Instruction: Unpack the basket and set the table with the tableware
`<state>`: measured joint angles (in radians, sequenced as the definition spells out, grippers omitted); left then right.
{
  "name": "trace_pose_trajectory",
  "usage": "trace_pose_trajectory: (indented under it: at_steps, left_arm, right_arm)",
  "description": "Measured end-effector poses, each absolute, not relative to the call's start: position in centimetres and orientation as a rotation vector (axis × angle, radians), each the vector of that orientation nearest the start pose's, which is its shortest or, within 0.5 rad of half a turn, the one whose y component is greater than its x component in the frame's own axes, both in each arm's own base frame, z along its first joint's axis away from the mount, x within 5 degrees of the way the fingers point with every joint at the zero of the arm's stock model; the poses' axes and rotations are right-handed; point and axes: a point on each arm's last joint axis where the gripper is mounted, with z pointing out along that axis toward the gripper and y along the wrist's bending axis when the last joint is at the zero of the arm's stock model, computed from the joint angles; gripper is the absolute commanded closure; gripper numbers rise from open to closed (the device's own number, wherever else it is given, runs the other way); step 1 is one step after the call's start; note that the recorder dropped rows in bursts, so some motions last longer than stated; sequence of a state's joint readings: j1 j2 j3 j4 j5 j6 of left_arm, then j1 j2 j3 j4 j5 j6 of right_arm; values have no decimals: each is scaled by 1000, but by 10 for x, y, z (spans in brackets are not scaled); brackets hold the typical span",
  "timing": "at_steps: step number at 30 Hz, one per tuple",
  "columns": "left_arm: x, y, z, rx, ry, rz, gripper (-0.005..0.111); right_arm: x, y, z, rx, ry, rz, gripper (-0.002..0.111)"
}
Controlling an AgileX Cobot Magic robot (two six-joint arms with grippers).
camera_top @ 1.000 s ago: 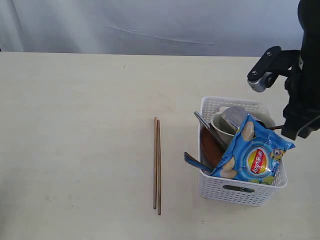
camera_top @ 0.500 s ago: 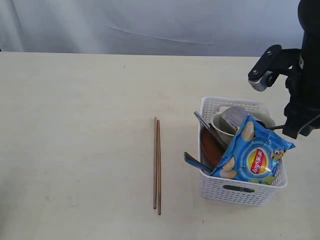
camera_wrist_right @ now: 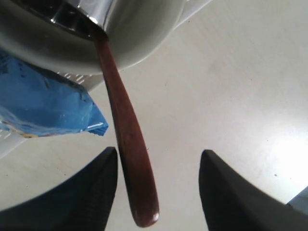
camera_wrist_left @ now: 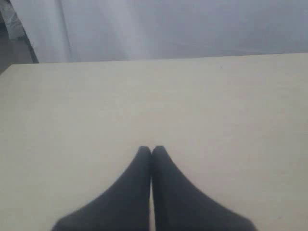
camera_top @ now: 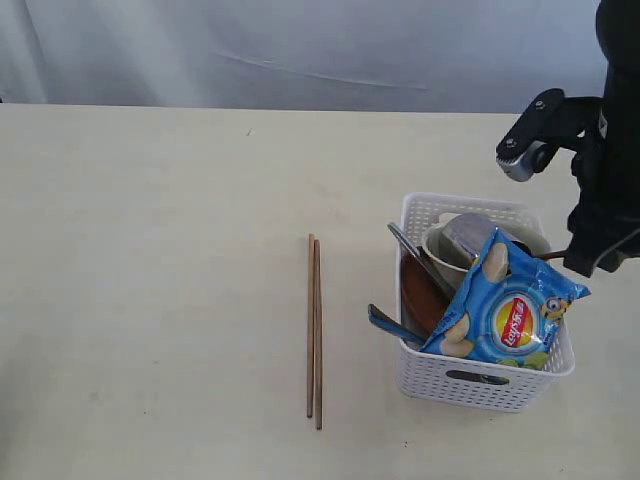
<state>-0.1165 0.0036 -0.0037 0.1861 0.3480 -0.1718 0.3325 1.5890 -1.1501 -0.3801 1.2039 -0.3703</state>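
The white basket [camera_top: 485, 382] stands on the table [camera_top: 150, 250] at the right. It holds a steel cup [camera_top: 466, 238] in a white bowl [camera_top: 436, 248], a brown plate [camera_top: 420, 295], steel cutlery [camera_top: 404, 243] and a blue crisp packet [camera_top: 505, 318]. Two chopsticks [camera_top: 314, 330] lie side by side on the table left of the basket. The dark reddish spoon [camera_wrist_right: 128, 144] sticks out of the bowl [camera_wrist_right: 139, 33]. Its handle lies between the fingers of my open right gripper [camera_wrist_right: 159, 156], close to one finger. My left gripper [camera_wrist_left: 151, 150] is shut and empty over bare table [camera_wrist_left: 144, 96].
The crisp packet [camera_wrist_right: 43, 106] leans over the basket's front right corner, next to the spoon handle. My right arm [camera_top: 600, 200] hangs over the basket's far right side. A grey curtain [camera_top: 300, 50] backs the table.
The right arm has shifted only a hair; the basket, its contents and the chopsticks have not moved.
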Motion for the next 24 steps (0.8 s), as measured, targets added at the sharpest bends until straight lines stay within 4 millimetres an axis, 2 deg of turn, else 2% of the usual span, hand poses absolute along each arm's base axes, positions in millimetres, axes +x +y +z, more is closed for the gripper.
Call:
trace_pose_trajectory:
  at_steps: [11, 17, 24]
  left_arm:
    - [54, 0, 183, 65, 1824, -22, 107]
    - [54, 0, 183, 65, 1824, -22, 107]
    - [54, 0, 183, 65, 1824, -22, 107]
  right_arm:
    - [287, 62, 252, -1216, 2825, -612, 59]
    - [292, 63, 239, -1220, 2869, -639, 59]
    - [294, 64, 238, -1216, 2849, -631, 59]
